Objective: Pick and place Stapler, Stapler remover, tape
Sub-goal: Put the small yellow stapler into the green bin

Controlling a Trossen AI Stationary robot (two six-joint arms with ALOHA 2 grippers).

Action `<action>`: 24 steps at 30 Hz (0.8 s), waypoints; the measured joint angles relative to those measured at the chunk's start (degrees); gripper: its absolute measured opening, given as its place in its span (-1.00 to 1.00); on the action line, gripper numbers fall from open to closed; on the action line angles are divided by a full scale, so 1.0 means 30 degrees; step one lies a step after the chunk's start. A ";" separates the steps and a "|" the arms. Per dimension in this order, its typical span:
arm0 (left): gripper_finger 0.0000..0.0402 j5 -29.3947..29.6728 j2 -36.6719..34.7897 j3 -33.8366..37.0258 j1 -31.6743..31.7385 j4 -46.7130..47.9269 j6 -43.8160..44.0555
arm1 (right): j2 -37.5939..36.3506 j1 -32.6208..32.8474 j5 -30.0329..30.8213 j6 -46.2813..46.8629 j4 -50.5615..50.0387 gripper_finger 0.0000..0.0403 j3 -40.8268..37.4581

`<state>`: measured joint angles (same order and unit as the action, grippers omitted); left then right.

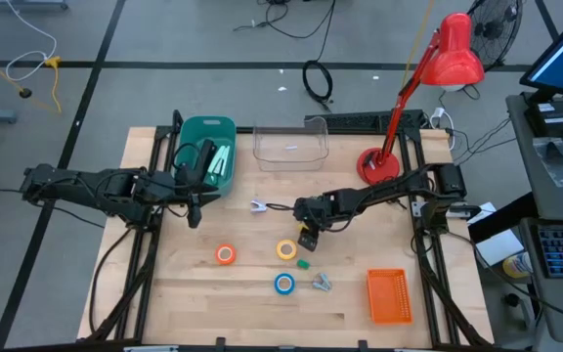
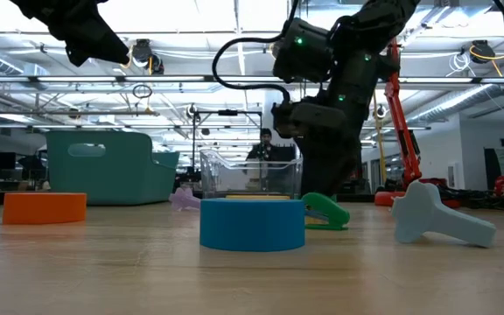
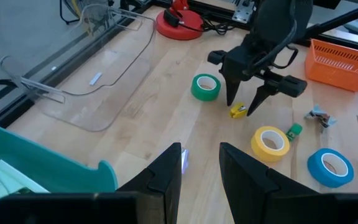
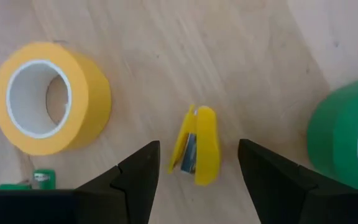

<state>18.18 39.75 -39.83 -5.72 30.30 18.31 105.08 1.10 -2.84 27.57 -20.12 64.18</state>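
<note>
From the high view, the right gripper [image 1: 307, 238] hangs over the middle of the table [image 1: 164, 293], with the yellow tape [image 1: 287, 250] just near-left of it, the orange tape [image 1: 225, 254] further left and the blue tape [image 1: 283, 284] nearer the front edge; the left gripper [image 1: 195, 210] waits by the teal bin [image 1: 206, 127] at the far left. In the low view the blue tape [image 2: 252, 223] sits up front with a small green stapler [image 2: 325, 212] just behind it to the right, and the right arm comes down behind those. The left wrist view shows the right gripper [image 3: 243, 107] with its fingers spread, straddling a little yellow stapler [image 3: 238, 111], green tape [image 3: 205, 87] just beside it and yellow tape [image 3: 270, 143] nearby; the left gripper's own fingers [image 3: 166, 177] stand a little apart with nothing between them. The right wrist view is the best one: yellow stapler [image 4: 197, 147] sits right between the open fingers [image 4: 138, 171], not touching yet. It looks like light, hard, slick plastic to me, so I'd pinch across its narrow sides around mid-length, squarely, or it could squirt out.
</note>
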 joint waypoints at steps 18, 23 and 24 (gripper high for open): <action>-0.44 0.0135 -0.0007 0.0000 0.0000 -0.0014 0.0015 | -0.0015 0.0153 0.0013 0.0066 -0.0355 -0.36 -0.0071; -0.44 0.0135 -0.0002 0.0000 0.0000 -0.0028 0.0058 | -0.0015 0.0160 -0.0056 0.0080 -0.0312 -0.47 -0.0073; -0.44 0.0135 -0.0002 0.0000 0.0000 -0.0028 0.0058 | -0.0015 0.0168 -0.0056 0.0080 -0.0312 -0.50 -0.0073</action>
<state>18.59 39.74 -39.83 -5.72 30.22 18.48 105.03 1.61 -3.01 27.81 -21.06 63.96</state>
